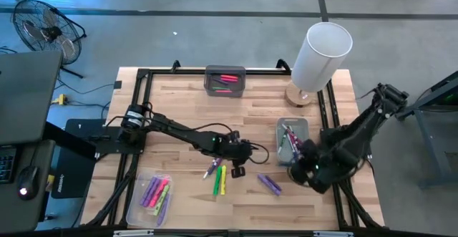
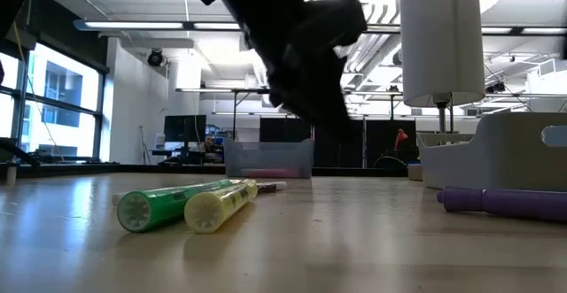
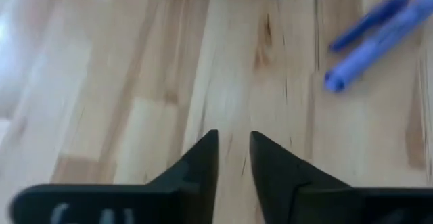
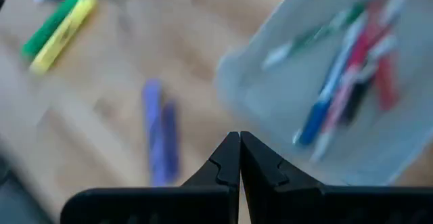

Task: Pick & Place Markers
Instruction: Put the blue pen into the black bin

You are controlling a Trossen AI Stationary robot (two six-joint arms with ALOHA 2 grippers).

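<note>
Markers (image 1: 219,179), green and yellow, lie mid-table toward the near edge, just beside the left gripper (image 1: 240,171), whose fingers stand slightly apart on nothing. Two purple markers (image 1: 269,184) lie between it and the clenched right gripper (image 1: 298,172).

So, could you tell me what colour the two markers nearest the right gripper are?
Purple, clearest in the high view.

The wooden table (image 1: 186,108) carries three trays: a grey tray (image 1: 225,80) at the far edge, a second grey tray (image 1: 293,138) on the right side, and a clear tray (image 1: 152,200) near the front left corner. A white lamp (image 1: 319,54) with a round wooden base stands at the far right corner. On the floor beyond the table's left corner is a black fan (image 1: 44,29).
</note>
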